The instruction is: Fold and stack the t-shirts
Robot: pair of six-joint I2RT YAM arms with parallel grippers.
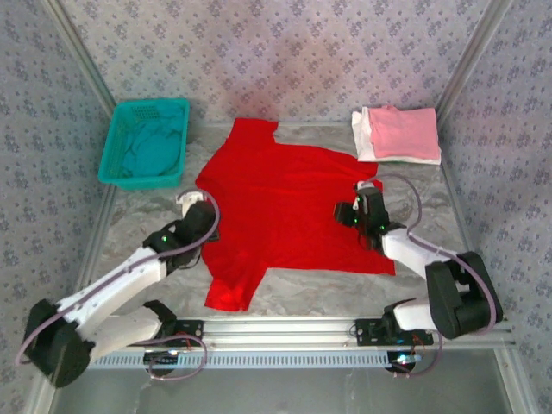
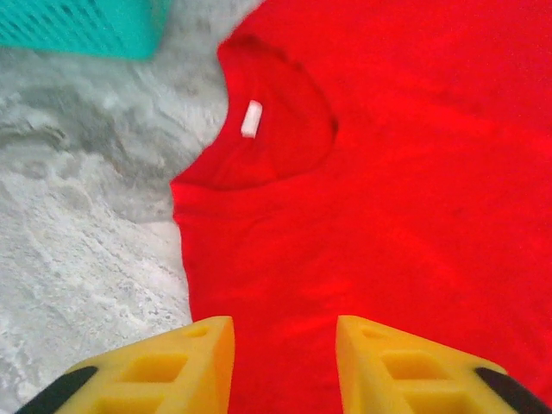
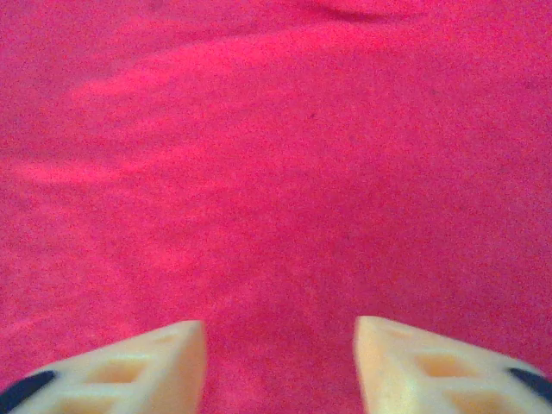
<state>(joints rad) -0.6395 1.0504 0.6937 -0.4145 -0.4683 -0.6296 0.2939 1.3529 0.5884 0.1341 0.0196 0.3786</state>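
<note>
The red t-shirt (image 1: 285, 207) lies spread flat and unfolded at the centre of the marbled table (image 1: 310, 293). One sleeve points toward twelve o'clock and the other toward seven o'clock in the top view. The left gripper (image 1: 188, 201) sits at the shirt's nine o'clock edge, by the collar. From its wrist camera, the left gripper (image 2: 285, 332) has its yellow fingers (image 2: 185, 366) parted over flat red cloth, and nothing is pinched between them. The neck opening (image 2: 276, 129), with its small white label (image 2: 251, 118), lies toward twelve o'clock from those tips. The right gripper (image 1: 349, 211) rests over the shirt's three o'clock side. Its wrist view shows the right gripper (image 3: 280, 332) with its jaws likewise apart above smooth red fabric (whether the tips touch the cloth cannot be told). At one o'clock on the table, the pink t-shirt (image 1: 404, 131) lies folded on top of the folded white t-shirt (image 1: 362, 138). At ten o'clock, the teal t-shirt (image 1: 153, 151) lies crumpled inside the teal mesh basket (image 1: 142, 105), well apart from the red one.
</note>
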